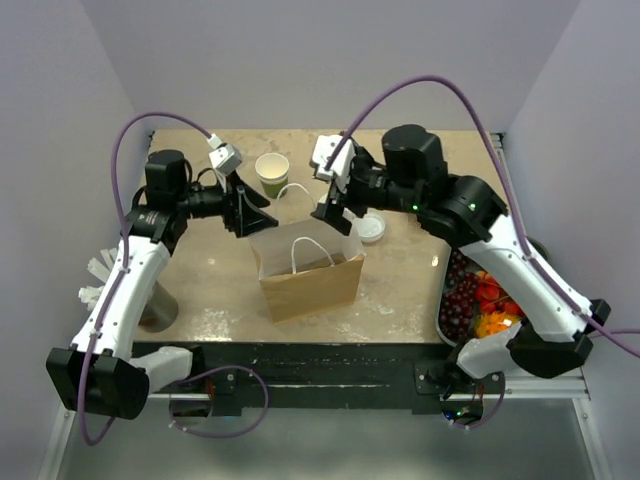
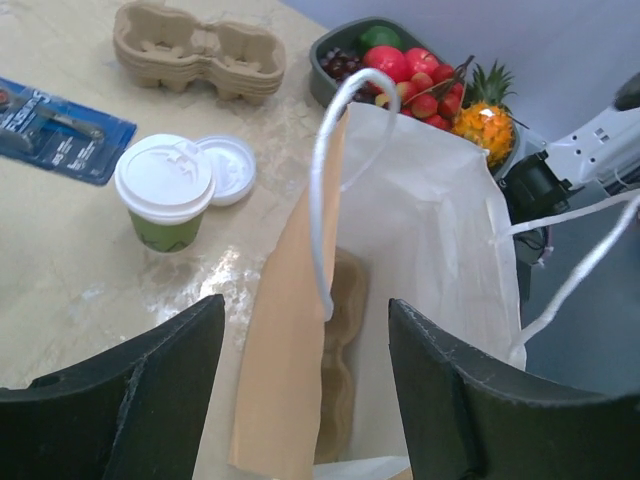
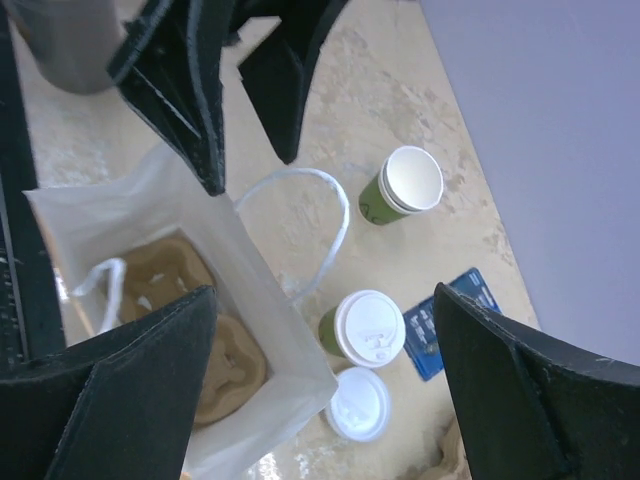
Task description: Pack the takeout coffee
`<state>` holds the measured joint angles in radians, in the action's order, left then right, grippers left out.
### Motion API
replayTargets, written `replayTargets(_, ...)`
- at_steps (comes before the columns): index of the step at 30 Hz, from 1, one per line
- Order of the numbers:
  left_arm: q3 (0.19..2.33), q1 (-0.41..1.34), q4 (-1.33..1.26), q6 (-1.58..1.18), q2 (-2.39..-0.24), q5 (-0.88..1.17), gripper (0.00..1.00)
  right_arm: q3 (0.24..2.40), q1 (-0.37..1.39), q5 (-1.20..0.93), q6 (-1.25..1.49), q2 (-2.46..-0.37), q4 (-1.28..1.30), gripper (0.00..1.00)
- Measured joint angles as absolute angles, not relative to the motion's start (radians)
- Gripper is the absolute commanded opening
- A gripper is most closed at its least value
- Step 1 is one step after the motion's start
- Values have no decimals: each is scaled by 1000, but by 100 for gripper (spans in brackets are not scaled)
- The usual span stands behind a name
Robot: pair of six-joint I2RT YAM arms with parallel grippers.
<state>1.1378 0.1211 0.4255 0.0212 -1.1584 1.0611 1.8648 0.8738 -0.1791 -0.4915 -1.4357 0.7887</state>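
— Beige table [image 1: 205, 265] first, since it carries everything we can see.
— Agreed. Next comes the brown paper bag [image 1: 315, 285], upright and open at the middle of the table, white inside, with white cord handles [image 2: 318, 200].
— In the top view we have a dark tray of fruit [image 2: 330, 40] at the bag's 4 o'clock. A moulded pulp carrier [image 3: 215, 345] lies in the bottom of the bag.
— Now the claws. Our left claw [image 2: 305, 303] is released. Its fingers [image 2: 130, 400] stand wide, astride one brown wall of the bag. We cannot tell whether either one touches the paper.
— Our right claw [image 3: 322, 295] is released too, spread wide above the bag's 1 o'clock corner and gripping nothing.
— Then a blue packet [image 3: 440, 325] lies flat on the table beyond that corner.
— And the takeout coffee [image 3: 365, 328]?
— It stands upright on the table with its lid on, outside the bag. We see it between the bag and the blue packet, under our spread right claw. In the top view that wrist hides it.
— Smaller things: a lidless green cup [image 1: 272, 172] at the bag's 11 o'clock.
— Last, in the right wrist view, a loose white lid [image 3: 358, 403] lies just beside the coffee, at its 6 o'clock.
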Motion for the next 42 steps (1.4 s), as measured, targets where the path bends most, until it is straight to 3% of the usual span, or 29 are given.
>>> replayTargets(8,1213,162,382,18,-1214,1083,69,1858,849,-401,-457,-1308,855,91)
replayTargets(14,1280,184,329,-9,-1287,1082,62,1718,850,-526,-468,-1271,876,88)
replayTargets(20,1296,200,308,-17,-1313,1090,51,1626,850,-553,-461,-1312,865,60)
replayTargets(21,1296,203,307,-19,-1313,1093,47,1623,850,-561,-459,-1322,859,44)
replayTargets(23,1298,206,307,-19,-1313,1103,28,1614,852,-580,-450,-1340,836,23)
replayTargets(24,1298,207,306,-23,-1313,1109,19,1613,854,-591,-444,-1348,830,0)
replayTargets(25,1299,207,303,-27,-1313,1116,4,1613,857,-600,-437,-1353,820,0)
replayTargets(26,1300,206,300,-35,-1313,1122,1,1613,859,-609,-432,-1357,810,0)
replayTargets(32,1386,206,309,-42,-1315,1137,0,1705,868,-628,-405,-1390,800,0)
replayTargets(42,1643,205,391,50,-1307,1095,0,2060,868,-620,-400,-1484,800,0)
